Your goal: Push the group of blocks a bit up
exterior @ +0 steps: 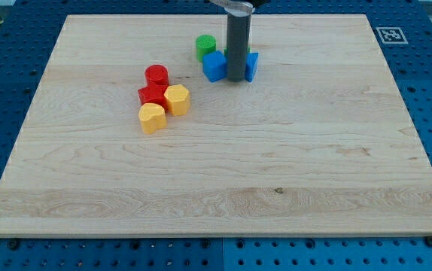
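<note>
In the camera view, my tip (238, 78) comes down from the view's top as a dark rod and meets the bench (216, 188) in the upper middle of the board. This arm carries no pincer, only the rod, so there is nothing to be wide, narrow or holding.

Just to the view's left of my tip, touching the rod or very nearly so, sits a blue cube-like block (214, 66). Just to the view's right of my tip a second blue block (253, 65) peeps out from behind the rod; it looks like a triangular prism. Up and to the view's left of my tip, behind the first blue block, stands a green cylinder (205, 46).

Well apart from my tip, toward the view's left and a little lower, four blocks are packed together: a red cylinder (156, 75) at the top, another red block (153, 95) below it, a yellow hexagon-like block (177, 99) at that block's right, and a yellow heart-like block (152, 118) lowest.
</note>
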`<action>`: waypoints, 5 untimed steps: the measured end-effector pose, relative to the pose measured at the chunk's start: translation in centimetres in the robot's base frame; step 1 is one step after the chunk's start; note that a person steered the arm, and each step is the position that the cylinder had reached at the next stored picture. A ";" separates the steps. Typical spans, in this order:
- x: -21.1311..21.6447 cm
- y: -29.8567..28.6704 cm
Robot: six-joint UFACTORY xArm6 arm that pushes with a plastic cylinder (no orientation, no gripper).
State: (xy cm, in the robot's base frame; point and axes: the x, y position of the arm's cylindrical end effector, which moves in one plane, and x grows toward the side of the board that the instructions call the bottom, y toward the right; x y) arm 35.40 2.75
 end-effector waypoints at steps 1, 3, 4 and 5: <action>-0.5 0.0; 2.3 -4.1; -1.0 -5.7; -3.3 -5.0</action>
State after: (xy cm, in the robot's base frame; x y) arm 32.11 -2.21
